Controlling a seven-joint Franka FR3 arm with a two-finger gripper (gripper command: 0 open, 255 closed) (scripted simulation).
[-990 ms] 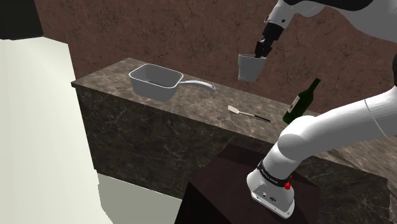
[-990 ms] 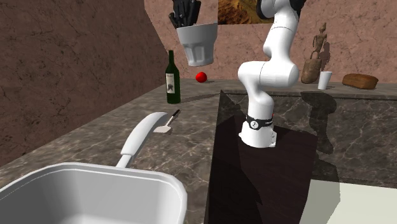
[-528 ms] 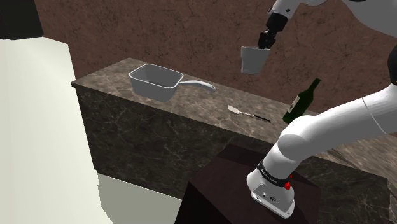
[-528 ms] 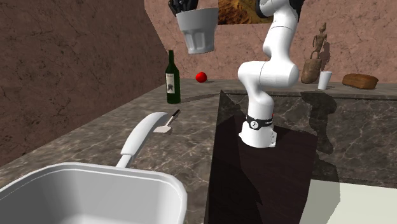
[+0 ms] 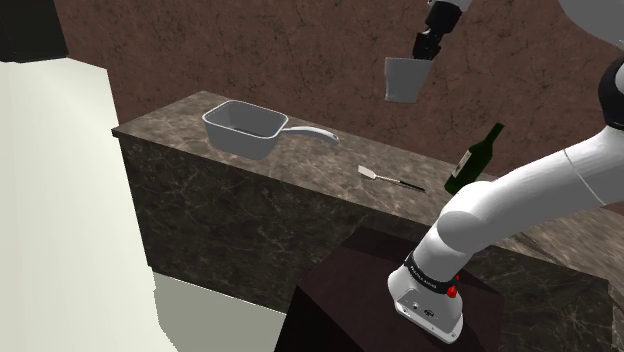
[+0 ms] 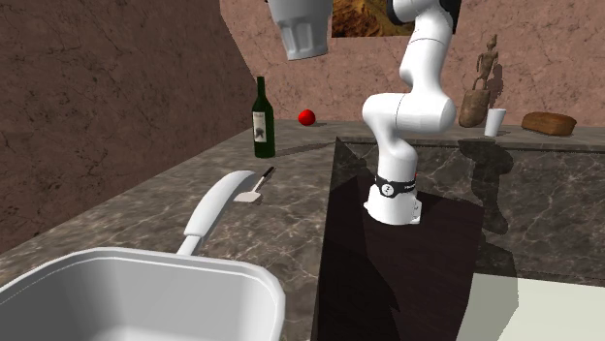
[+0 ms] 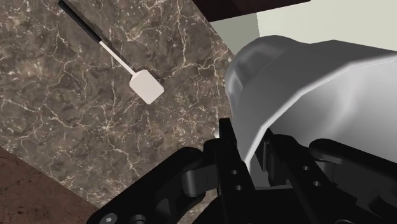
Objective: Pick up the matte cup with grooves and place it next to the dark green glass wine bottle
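Carry step: the cup (image 5: 403, 78) hangs high above the counter (image 5: 300, 165), with the gripper (image 5: 421, 55) clamped on its rim.
It's pale grey-white and matte, with shallow grooves round its wall and a slight tilt. The lift looks done. Next, I judge, you swing it over beside the bottle (image 5: 472, 160) and lower it upright, near but not touching (that bottle looks tippy). The spatula (image 5: 392, 179) lies between the bottle and the pan (image 5: 245, 127); stay off it.
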